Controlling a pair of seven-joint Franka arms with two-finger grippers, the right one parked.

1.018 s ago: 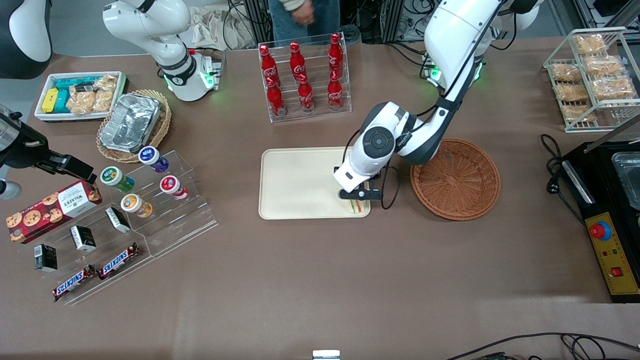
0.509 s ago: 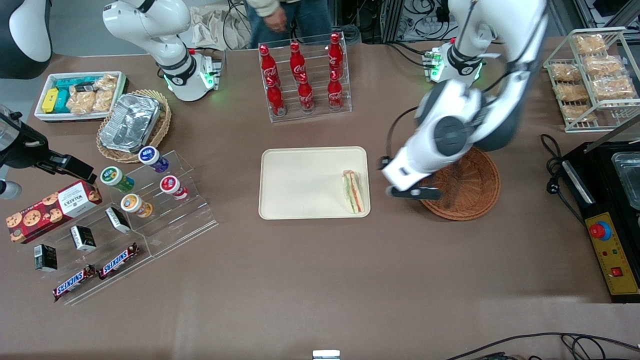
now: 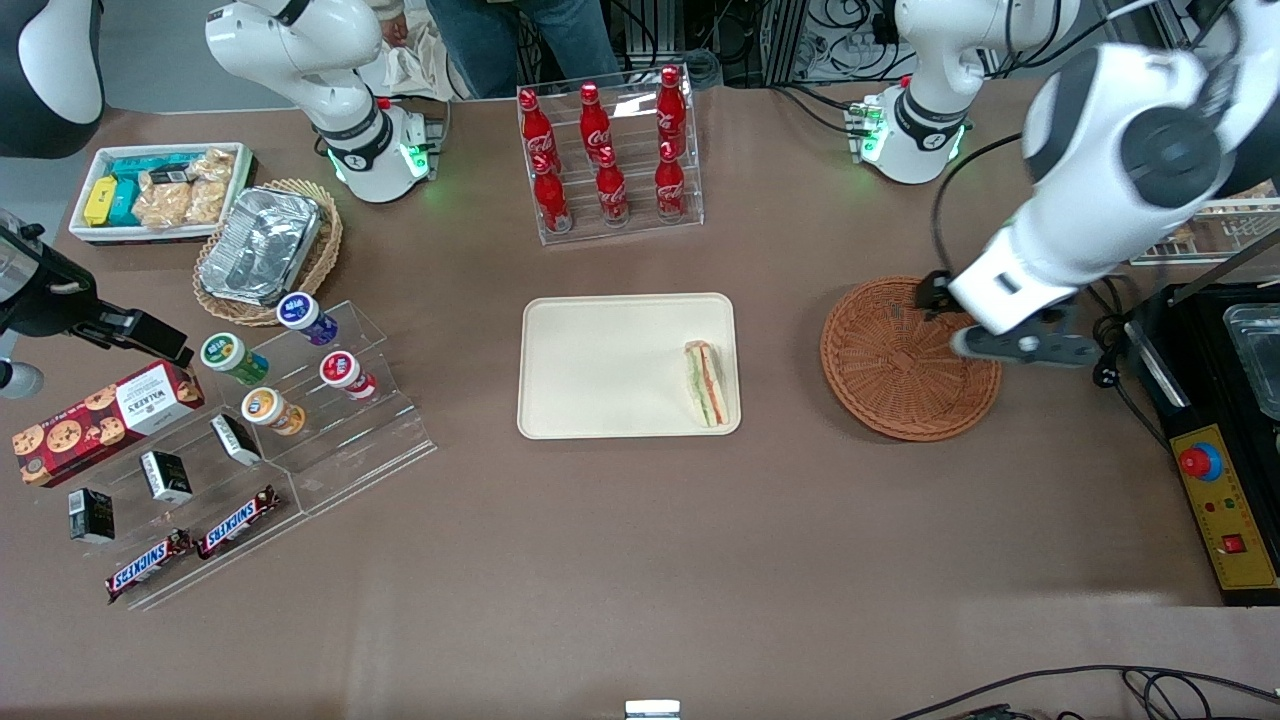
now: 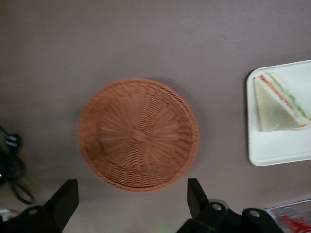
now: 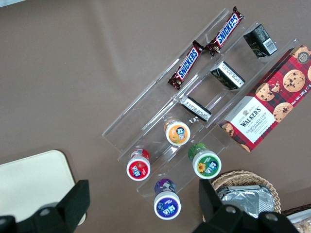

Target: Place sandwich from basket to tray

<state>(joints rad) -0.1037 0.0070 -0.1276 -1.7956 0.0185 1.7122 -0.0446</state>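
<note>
The sandwich (image 3: 706,384) lies on the cream tray (image 3: 600,365), at the tray's edge nearest the basket; it also shows in the left wrist view (image 4: 278,103) on the tray (image 4: 277,151). The round reddish-brown wicker basket (image 3: 900,360) holds nothing, as the left wrist view (image 4: 138,133) also shows. My left arm's gripper (image 3: 1010,345) is raised above the basket's rim, on the side toward the working arm's end of the table. In the left wrist view the gripper (image 4: 131,189) is open and holds nothing.
A clear rack of red cola bottles (image 3: 607,155) stands farther from the front camera than the tray. A wire rack of snack packs (image 3: 1180,150), a black control box with a red button (image 3: 1215,490) and a cable (image 3: 1100,330) lie toward the working arm's end.
The gripper let go of the sandwich on the tray, then rose and swung across the basket toward the working arm's end of the table. The sandwich stays on the tray.
</note>
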